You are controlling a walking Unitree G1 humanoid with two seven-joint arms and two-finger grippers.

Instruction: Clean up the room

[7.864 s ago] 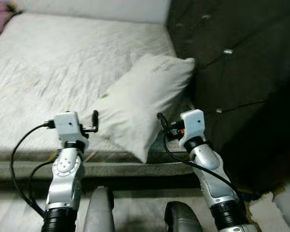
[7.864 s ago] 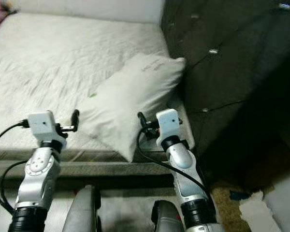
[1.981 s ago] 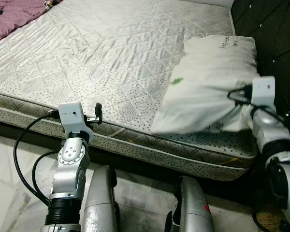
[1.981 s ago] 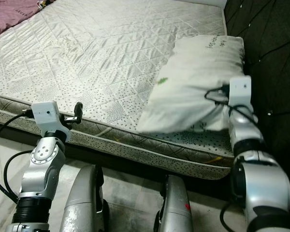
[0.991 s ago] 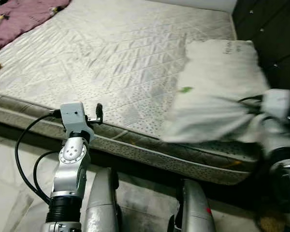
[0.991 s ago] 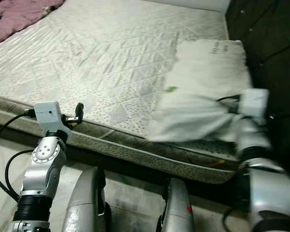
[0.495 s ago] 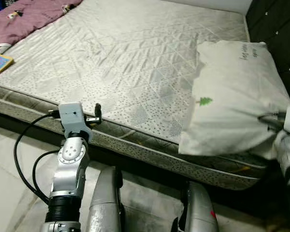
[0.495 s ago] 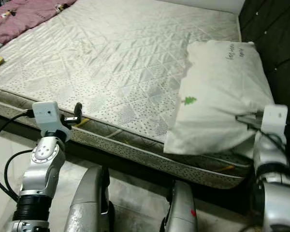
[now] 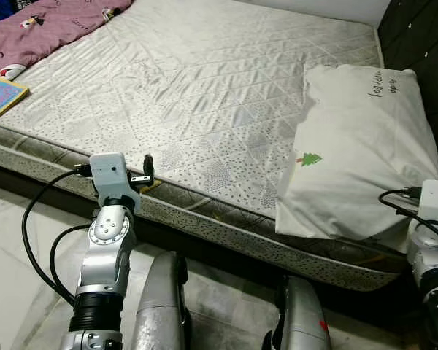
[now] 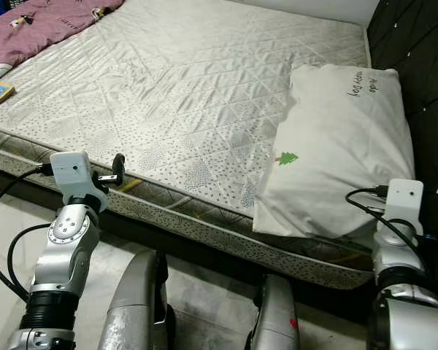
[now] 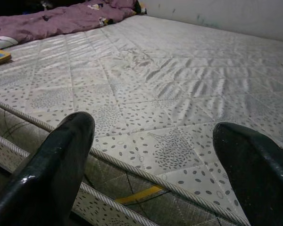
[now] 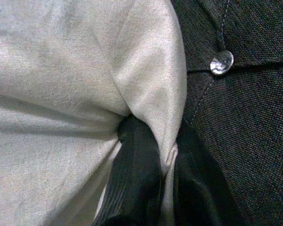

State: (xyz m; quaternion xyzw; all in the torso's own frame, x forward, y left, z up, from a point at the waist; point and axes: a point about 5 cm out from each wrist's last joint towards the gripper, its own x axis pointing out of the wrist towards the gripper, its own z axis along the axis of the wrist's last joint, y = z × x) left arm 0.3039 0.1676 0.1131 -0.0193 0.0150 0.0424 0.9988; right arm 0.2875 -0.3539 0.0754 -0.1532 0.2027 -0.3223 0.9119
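I had the right gripper (image 12: 162,188) pinching the pillow (image 9: 358,164) corner; pillow lay on the bed (image 9: 204,95) against the headboard (image 10: 427,65), long axis running away from me. Left gripper (image 11: 155,155) spread, hovering at the bed edge

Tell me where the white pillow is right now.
In the eye views the white pillow lies on the mattress at its right end, against the dark headboard, a corner pinched in the right tool.

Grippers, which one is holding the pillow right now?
The right gripper: its fingers pinch a fold of the white pillow. The left gripper hangs open at the mattress edge.
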